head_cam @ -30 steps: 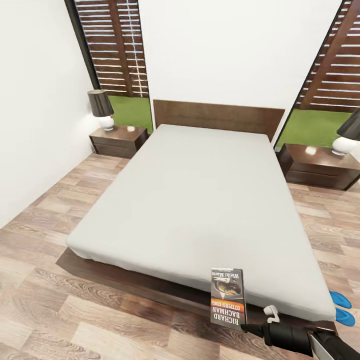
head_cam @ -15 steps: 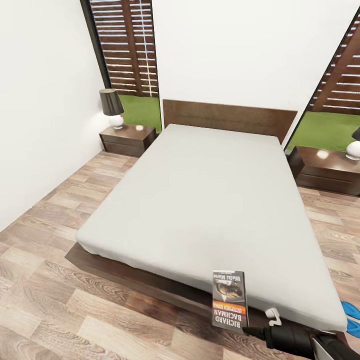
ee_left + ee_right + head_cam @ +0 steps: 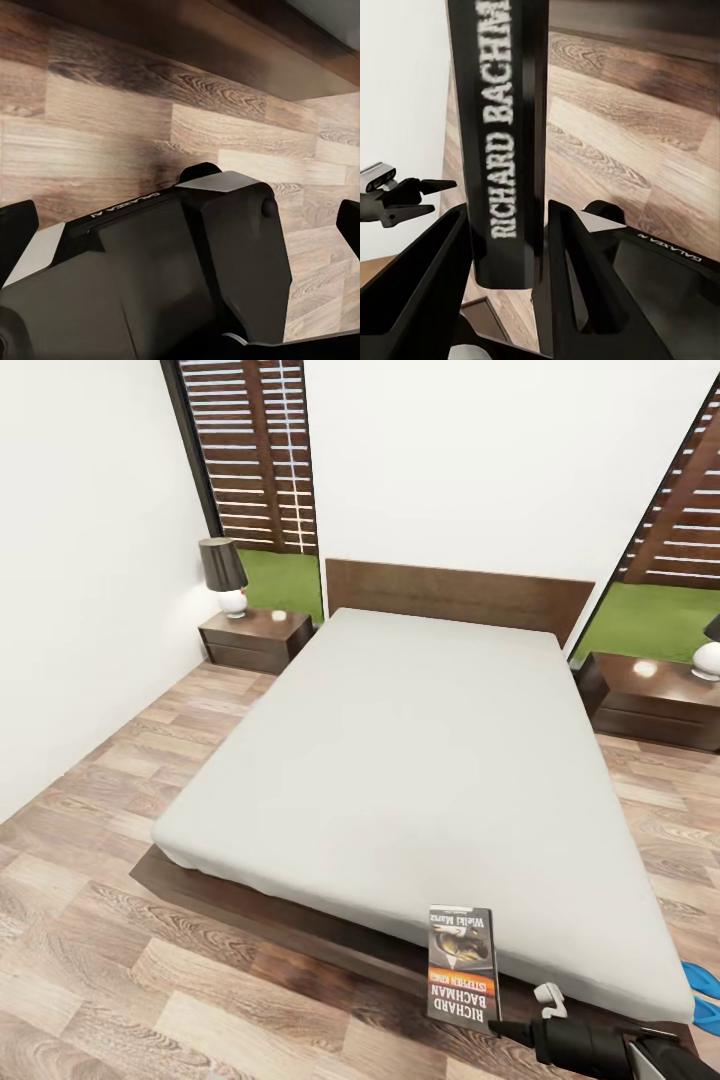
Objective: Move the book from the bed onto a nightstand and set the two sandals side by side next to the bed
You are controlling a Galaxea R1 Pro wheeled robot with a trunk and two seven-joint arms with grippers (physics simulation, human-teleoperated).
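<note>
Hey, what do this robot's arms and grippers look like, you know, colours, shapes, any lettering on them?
The right gripper has two broad, matte black, wedge-shaped fingers. In the head view its black wrist meets a silver-white forearm, with a small white clip-like part on top. The left arm's wrist housing is glossy black and angular, with a grey panel and small white lettering.

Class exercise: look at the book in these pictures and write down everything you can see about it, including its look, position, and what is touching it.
The book is a thin paperback with a dark cover picture, an orange band and white lettering reading RICHARD BACHMAN, which appears upside down in the head view. It is roughly flat and off the mattress, at the foot edge of the bed, held at its near end by the right end effector. In the right wrist view its black spine sits clamped between the two dark fingers. Nothing else touches it.
</note>
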